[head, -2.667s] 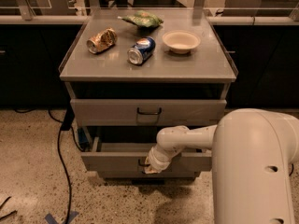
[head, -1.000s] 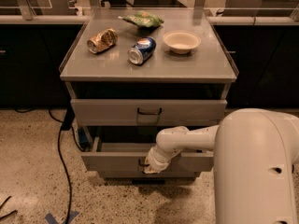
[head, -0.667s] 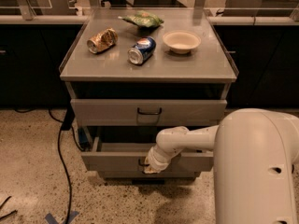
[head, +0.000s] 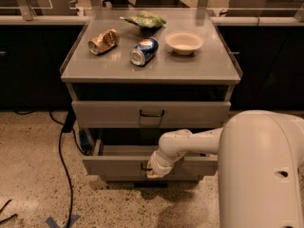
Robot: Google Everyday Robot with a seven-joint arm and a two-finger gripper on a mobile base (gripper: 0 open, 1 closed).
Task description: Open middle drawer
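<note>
View: camera view, looking down on a grey cabinet from the front.
Middle drawer: the middle drawer (head: 114, 165) stands partly out of the cabinet, its front well forward of the shut top drawer (head: 109, 114) above it.
Gripper: the gripper (head: 156, 169) sits against the centre of that front, over the handle (head: 143, 166), the natural place to pull from.
Grip: shut, but cannot tell whether it has hold of the handle.
Arm: the arm (head: 190, 144) reaches in low from the right, level with the drawer.
Cabinet top: the cabinet top (head: 190, 70) carries a crushed can (head: 103, 41), blue can (head: 144, 51), bowl (head: 184, 42) and green bag (head: 144, 20).
Progress: the drawer looks largely open.
</note>
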